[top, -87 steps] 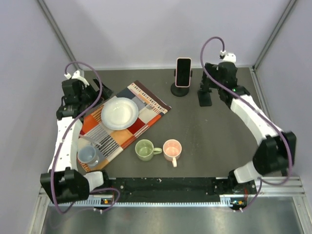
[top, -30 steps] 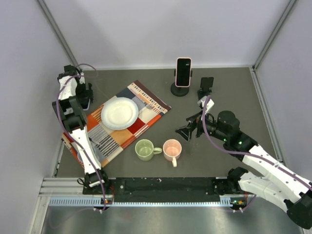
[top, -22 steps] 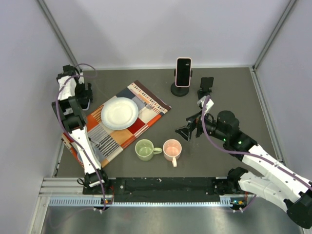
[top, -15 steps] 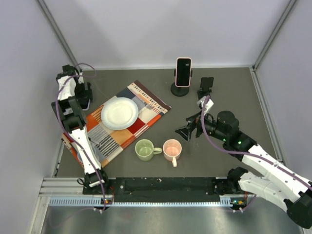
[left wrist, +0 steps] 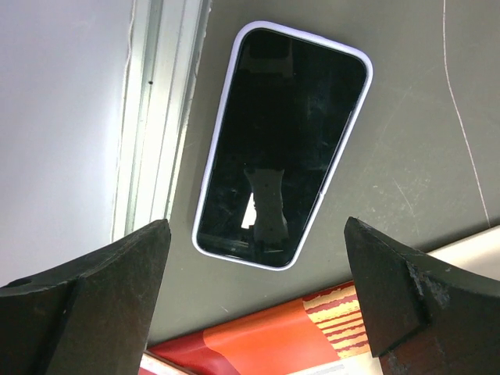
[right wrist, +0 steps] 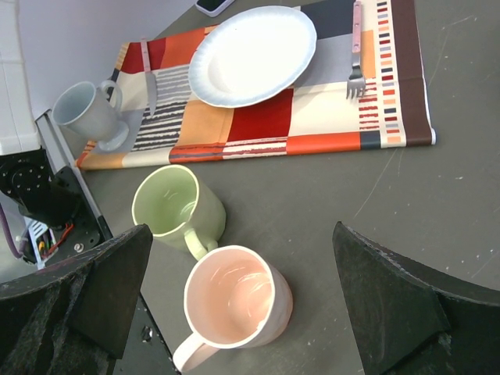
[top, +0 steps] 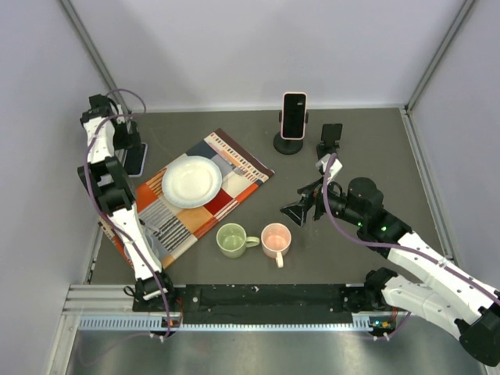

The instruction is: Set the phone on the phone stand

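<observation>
Mugs are seen nearest, a green mug (right wrist: 168,205) and a pink mug (right wrist: 234,301), below the right gripper (right wrist: 242,234), whose jaws are spread and empty. Farther left, the phone (left wrist: 281,144) is laid flat, screen up, on the bench (left wrist: 406,156) beside the placemat (left wrist: 258,344), framed by the left gripper (left wrist: 254,234), its jaws spread. Farthest back, the black phone stand (top: 330,141) is seen.

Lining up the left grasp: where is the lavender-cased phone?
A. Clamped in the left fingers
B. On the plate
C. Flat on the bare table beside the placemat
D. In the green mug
C: the left wrist view shows the phone lying screen up on the dark table, next to the placemat edge, below the open left gripper.
</observation>
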Robot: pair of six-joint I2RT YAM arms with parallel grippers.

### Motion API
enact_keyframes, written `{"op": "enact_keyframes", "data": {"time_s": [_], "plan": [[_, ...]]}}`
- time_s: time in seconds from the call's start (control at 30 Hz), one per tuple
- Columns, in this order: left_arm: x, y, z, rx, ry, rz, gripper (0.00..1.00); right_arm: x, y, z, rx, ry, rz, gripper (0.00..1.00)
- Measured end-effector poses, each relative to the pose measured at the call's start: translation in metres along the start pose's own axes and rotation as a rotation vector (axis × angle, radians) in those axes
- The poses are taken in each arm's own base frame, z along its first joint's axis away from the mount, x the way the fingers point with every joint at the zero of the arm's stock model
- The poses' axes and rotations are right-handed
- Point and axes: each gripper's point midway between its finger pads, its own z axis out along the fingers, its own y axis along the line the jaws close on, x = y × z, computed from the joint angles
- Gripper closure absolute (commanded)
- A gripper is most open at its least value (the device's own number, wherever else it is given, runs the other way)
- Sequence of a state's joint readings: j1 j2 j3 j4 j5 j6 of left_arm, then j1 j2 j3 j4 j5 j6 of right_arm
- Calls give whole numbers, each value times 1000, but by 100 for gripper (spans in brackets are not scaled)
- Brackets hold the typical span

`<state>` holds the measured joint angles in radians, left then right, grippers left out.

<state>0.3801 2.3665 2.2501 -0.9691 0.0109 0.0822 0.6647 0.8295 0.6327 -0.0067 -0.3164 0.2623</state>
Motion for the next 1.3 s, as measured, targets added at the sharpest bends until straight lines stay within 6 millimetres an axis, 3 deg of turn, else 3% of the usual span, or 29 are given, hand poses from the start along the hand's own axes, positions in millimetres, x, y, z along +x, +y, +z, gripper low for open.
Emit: {"op": "enact_keyframes", "data": {"time_s": [0.27, 0.7, 0.93, 1.3], "plan": [[2, 1, 3, 27, 5, -37, 2, 1, -1, 2, 0, 4, 1, 1], [29, 7, 32, 102, 86, -84, 2, 2, 0, 4, -9, 8, 2, 1], [36, -1, 38, 137, 101, -81, 9, 2, 1, 5, -16, 7, 1, 1], [41, -5, 40, 127, 102, -64, 2, 4, 1, 5, -20, 11, 2, 1]]}}
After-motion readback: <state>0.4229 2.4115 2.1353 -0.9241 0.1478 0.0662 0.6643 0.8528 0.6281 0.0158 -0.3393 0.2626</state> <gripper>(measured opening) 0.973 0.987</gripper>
